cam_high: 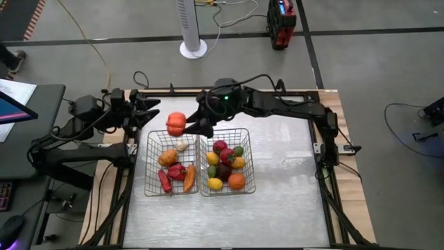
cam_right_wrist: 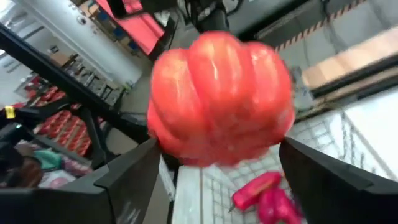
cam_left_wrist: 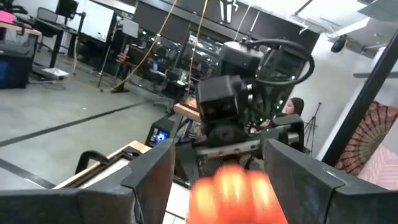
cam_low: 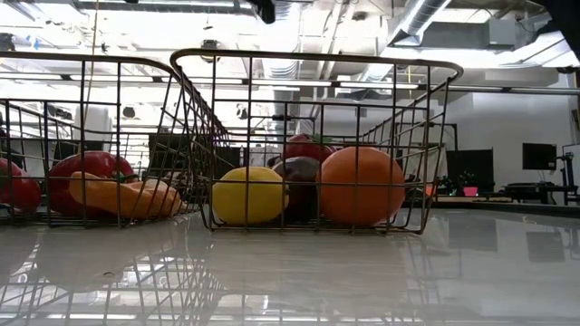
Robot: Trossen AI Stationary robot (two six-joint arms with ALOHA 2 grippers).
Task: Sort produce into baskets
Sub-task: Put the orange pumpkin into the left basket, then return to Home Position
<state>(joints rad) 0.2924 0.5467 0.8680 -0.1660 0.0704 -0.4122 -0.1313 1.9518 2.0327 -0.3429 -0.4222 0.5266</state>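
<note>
No readable writing. A ribbed red-orange pumpkin (cam_high: 175, 123), blurred in wrist views, sits between left claw (cam_high: 157, 115) and right claw (cam_high: 199, 125), both apart; grip unclear.

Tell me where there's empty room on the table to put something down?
The table is bare right of the right basket and along the near edge in front of both baskets. It's crowded behind the baskets, where the left gripper and right gripper meet at the orange-red pumpkin.
</note>
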